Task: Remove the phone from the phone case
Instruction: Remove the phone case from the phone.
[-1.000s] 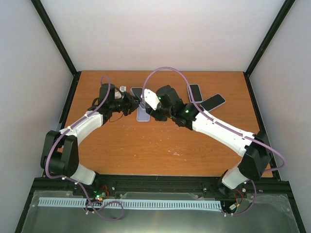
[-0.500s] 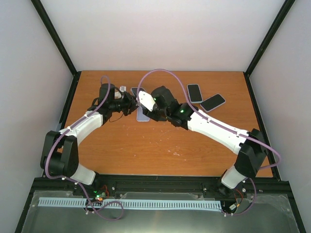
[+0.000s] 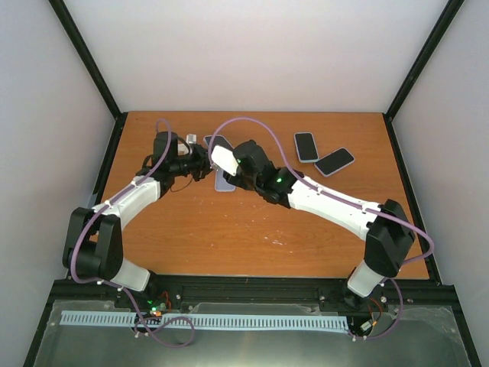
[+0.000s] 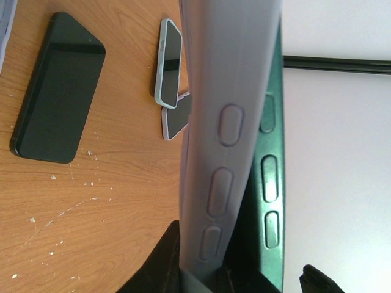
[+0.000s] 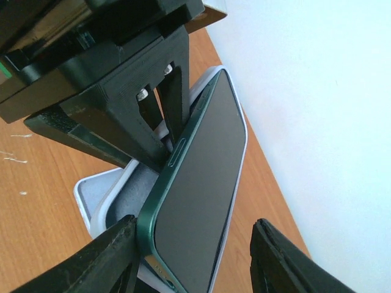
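Right gripper point(image 5: 195, 226) advanced; phone point(image 5: 204, 152) between its jaws.

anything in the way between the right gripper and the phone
Nothing visible does. The right gripper is open around the near end of the green phone, which sits partly out of the case. The left gripper clamps the case behind the phone, off that path.
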Controlling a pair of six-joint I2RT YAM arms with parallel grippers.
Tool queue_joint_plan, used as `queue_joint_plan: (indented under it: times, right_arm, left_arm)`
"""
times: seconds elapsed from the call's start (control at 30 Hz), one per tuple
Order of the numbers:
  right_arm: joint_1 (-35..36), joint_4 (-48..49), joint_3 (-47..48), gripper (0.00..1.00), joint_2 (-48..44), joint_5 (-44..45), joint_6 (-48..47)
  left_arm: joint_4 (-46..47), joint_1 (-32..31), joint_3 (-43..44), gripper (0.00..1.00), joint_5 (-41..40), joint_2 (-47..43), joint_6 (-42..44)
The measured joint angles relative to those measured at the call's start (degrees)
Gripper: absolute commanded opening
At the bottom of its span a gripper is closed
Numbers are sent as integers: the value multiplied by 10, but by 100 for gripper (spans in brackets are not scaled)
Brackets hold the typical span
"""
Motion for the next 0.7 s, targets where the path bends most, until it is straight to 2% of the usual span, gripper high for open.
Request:
queue_joint_plan:
  times: [0.43, 0.6, 0.7]
  right_arm:
    - [6, 107, -31, 49, 30, 48, -89]
    - [9, 139, -33, 40, 48, 63, -117]
    - [10, 143, -33, 26, 52, 67, -127]
  left_arm:
    - [18, 2, -12, 1, -1, 0, -5]
    - [18, 2, -14, 1, -2, 0, -5]
    - [18, 2, -15, 1, -4, 0, -6]
